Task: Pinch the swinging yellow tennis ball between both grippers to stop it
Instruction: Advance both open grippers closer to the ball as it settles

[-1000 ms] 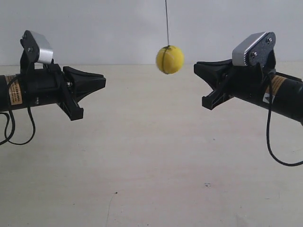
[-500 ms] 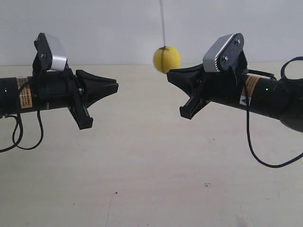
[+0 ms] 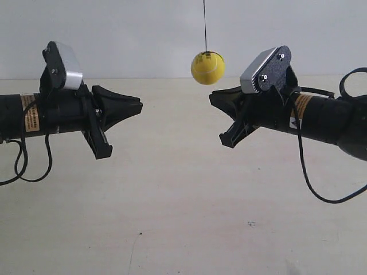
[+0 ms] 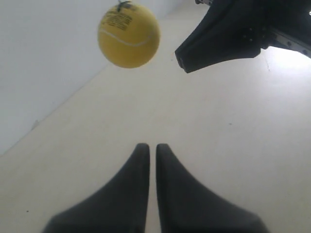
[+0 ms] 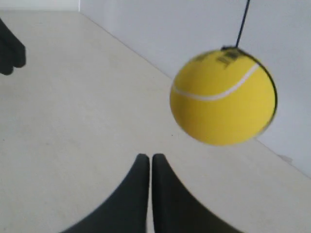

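Since 0.5 s ago the ball (image 3: 207, 67) swings slightly toward the right gripper (image 3: 213, 98), whose tip backs off a bit; left gripper (image 3: 139, 105) barely shifts. Both grippers' fingers are pressed together, holding nothing. Ball hangs free on its string (image 3: 205, 26), btwn & above the tips, nearer the right, touching neither. Pinch not done yet

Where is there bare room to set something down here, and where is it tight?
The table is bare below the left end effector and the right end effector, and across the gap between them. It is tight only just above the right tip, where the yellow tennis ball hangs on its string.
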Robot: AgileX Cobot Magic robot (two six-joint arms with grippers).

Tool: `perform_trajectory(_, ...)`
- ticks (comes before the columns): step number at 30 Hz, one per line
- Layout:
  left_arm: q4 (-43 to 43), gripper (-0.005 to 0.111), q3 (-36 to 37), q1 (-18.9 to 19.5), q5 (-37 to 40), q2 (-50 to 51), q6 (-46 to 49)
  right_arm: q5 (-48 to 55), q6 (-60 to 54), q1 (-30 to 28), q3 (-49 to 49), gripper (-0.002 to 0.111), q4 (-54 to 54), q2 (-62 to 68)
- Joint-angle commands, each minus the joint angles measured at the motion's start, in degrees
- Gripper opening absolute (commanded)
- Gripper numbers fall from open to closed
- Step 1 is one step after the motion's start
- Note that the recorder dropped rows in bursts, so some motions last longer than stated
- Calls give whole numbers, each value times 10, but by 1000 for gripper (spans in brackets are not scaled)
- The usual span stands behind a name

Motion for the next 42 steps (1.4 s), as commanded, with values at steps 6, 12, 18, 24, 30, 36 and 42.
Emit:
perform_trajectory(6, 1, 5, -3, -3, 3, -1, 10, 0, -15, 0, -2, 0, 23, 0)
perform_trajectory(12, 1, 5, -3, -3, 5, -1, 10, -14, -1, 0, -2, 0, 18, 0)
perform_trajectory(18, -7, 5, -3, -3, -3, -2, 12, -50, -3, 0, -2, 0, 18, 0)
perform_trajectory(24, -25, 5, -3, -3, -15, -27, 45, -73, -10, 0, -2, 0, 18, 0)
perform_trajectory(30, -45, 5, -3, -3, -15, -25, 49, -73, -10, 0, -2, 0, 18, 0)
perform_trajectory(36, -45, 5, -3, -3, -19, -25, 45, -71, -10, 1, -2, 0, 18, 0)
perform_trajectory(42, -45, 5, -6, -3, -28, -25, 45, -61, -6, 1, -22, 0, 15, 37)
